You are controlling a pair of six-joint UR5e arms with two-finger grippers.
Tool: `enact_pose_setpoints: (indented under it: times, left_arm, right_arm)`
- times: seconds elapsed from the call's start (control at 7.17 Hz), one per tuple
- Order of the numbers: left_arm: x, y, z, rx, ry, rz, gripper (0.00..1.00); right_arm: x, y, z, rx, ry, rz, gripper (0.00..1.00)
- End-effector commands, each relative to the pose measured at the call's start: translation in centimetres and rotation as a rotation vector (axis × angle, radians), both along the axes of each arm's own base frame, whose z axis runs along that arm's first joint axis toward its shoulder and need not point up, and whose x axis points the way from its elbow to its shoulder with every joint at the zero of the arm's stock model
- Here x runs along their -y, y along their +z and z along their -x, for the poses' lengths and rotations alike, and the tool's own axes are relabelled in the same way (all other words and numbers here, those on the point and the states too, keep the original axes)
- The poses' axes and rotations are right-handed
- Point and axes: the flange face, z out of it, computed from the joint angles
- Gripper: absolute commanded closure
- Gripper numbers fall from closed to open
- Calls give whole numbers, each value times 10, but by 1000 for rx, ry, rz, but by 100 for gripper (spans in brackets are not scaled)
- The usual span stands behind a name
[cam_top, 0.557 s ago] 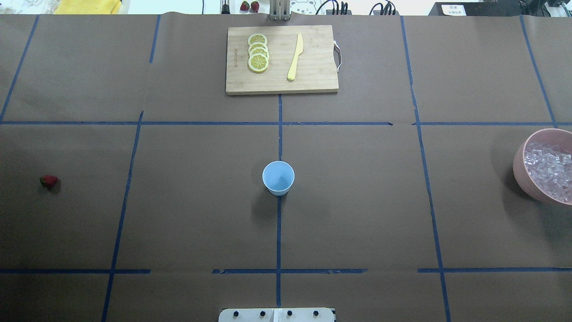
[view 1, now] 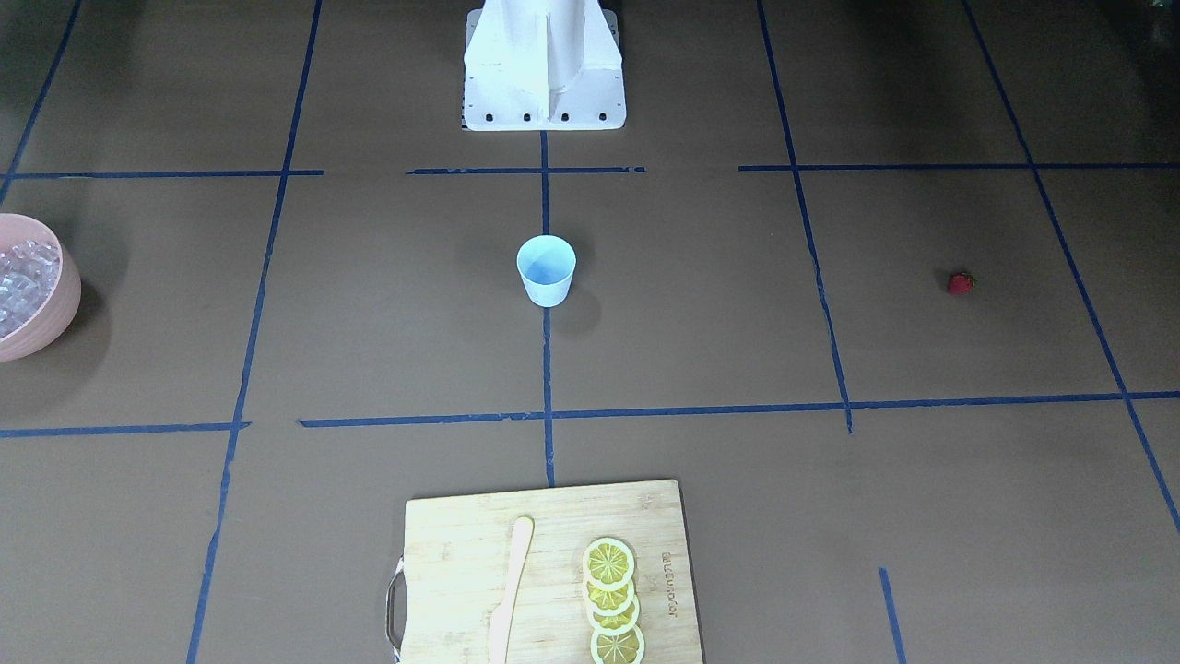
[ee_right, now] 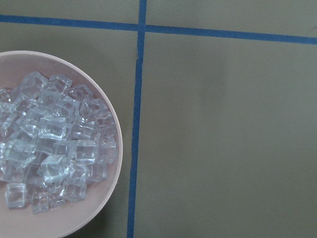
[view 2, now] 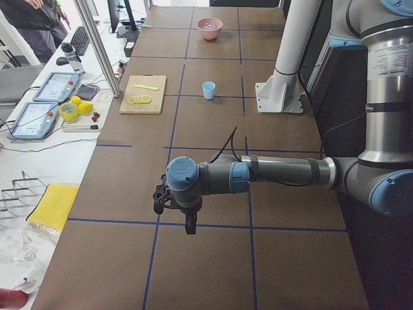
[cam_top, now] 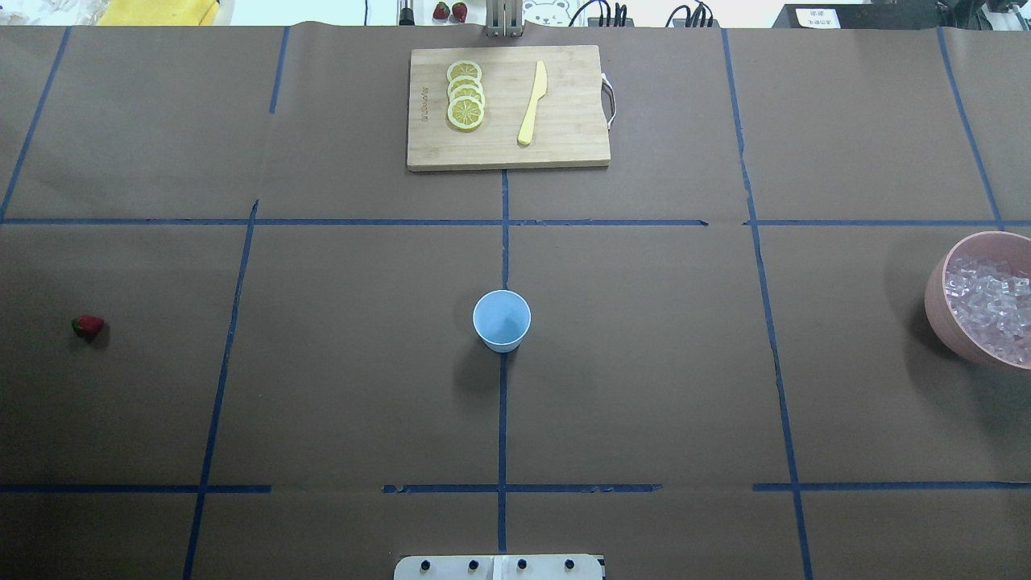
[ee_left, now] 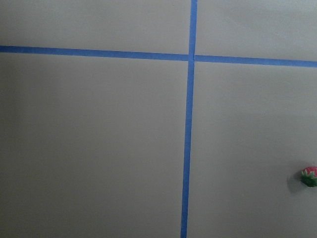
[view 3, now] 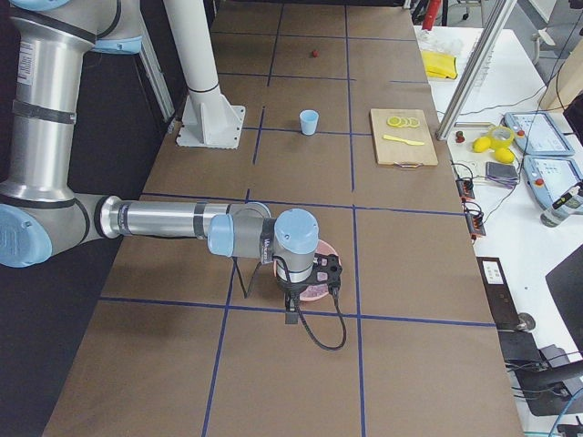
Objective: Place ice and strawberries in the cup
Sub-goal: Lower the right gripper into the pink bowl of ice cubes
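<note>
The light-blue cup [cam_top: 502, 321] stands upright and looks empty at the table's middle; it also shows in the front view [view 1: 546, 269]. The strawberry [cam_top: 88, 325] lies alone at the far left and sits at the right edge of the left wrist view [ee_left: 309, 176]. The ice [cam_top: 989, 304] fills a pink bowl [cam_top: 934, 300] at the right edge; the right wrist view looks down on the ice [ee_right: 49, 144]. My left gripper [view 2: 189, 227] hangs over the table near the strawberry's end. My right gripper [view 3: 291, 314] hangs by the bowl. I cannot tell whether either is open or shut.
A wooden cutting board [cam_top: 564, 145] at the far middle carries several lemon slices [cam_top: 465, 95] and a yellow knife [cam_top: 532, 103]. The robot's white base plate [cam_top: 499, 568] is at the near edge. Two spare strawberries [cam_top: 449, 10] lie beyond the table.
</note>
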Motion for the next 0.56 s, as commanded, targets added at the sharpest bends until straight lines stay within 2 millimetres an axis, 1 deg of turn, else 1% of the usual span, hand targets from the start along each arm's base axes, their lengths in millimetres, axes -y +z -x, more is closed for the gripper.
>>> enact_pose_setpoints:
  times: [0.0, 0.14, 0.42]
  left_arm:
    - [1, -6, -1, 9, -2, -6, 0]
    - [1, -6, -1, 6, -3, -2, 0]
    - [7, -11, -1, 4, -1, -19, 0]
  right_arm:
    - [3, -11, 0, 5, 1, -26, 0]
    - [5, -23, 1, 11, -1, -58, 0]
    - [5, -22, 1, 9, 0, -54, 0]
